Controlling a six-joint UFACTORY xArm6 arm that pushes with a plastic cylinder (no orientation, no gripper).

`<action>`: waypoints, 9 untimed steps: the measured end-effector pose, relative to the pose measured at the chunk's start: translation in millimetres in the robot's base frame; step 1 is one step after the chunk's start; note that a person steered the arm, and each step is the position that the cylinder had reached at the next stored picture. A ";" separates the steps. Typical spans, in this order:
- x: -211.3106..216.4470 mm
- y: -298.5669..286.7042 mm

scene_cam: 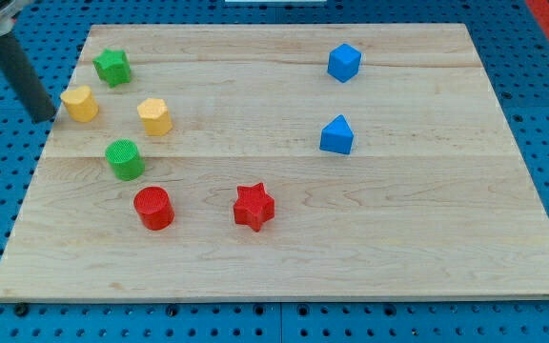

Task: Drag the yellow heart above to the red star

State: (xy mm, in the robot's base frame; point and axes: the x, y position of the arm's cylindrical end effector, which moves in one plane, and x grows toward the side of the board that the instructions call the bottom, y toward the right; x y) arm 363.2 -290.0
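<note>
Camera view: my tip sits just left of yellow heart; no jaws. Push steadily right, stop above red star.

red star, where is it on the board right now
The red star sits low on the wooden board, a little toward the view's left of centre, with the red cylinder to its left and the blue blocks up to its right.

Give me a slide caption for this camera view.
My tip sits just left of the yellow heart, far from the red star.
</note>
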 end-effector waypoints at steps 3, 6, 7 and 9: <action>-43.6 180.7; -19.9 153.0; 15.7 223.4; 35.8 295.5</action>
State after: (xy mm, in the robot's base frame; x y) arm 399.1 5.4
